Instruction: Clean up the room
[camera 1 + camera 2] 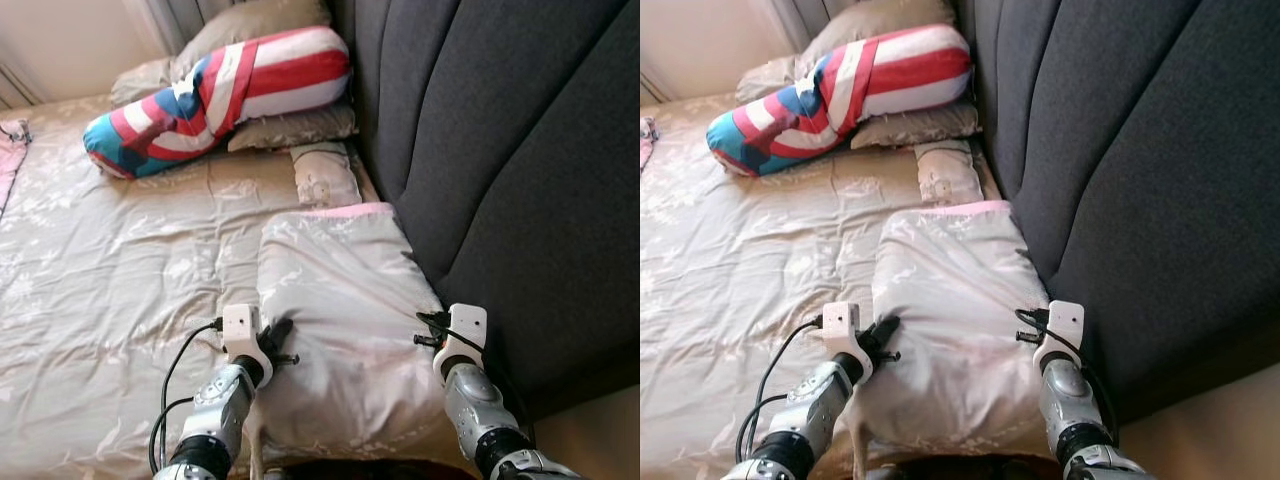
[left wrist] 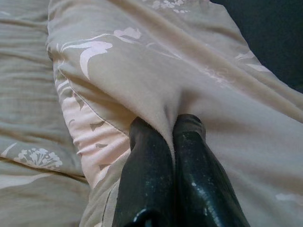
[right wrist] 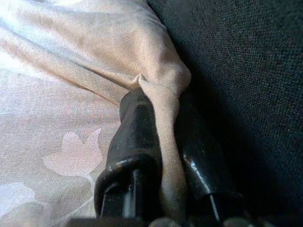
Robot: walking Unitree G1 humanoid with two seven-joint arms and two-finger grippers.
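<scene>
Closest to us, our folded quilt [image 1: 340,310] lies on the bed [image 1: 100,290] against the dark headboard [image 1: 500,170], which hems its right edge; we judge both pinches serve to lift or straighten it; open room lies leftward; the striped bolster [image 1: 215,95] and pillows [image 1: 290,128] sit well apart; our left gripper [image 2: 165,142] clamps a fold; our right gripper [image 3: 158,123] pinches cloth beside the headboard.
</scene>
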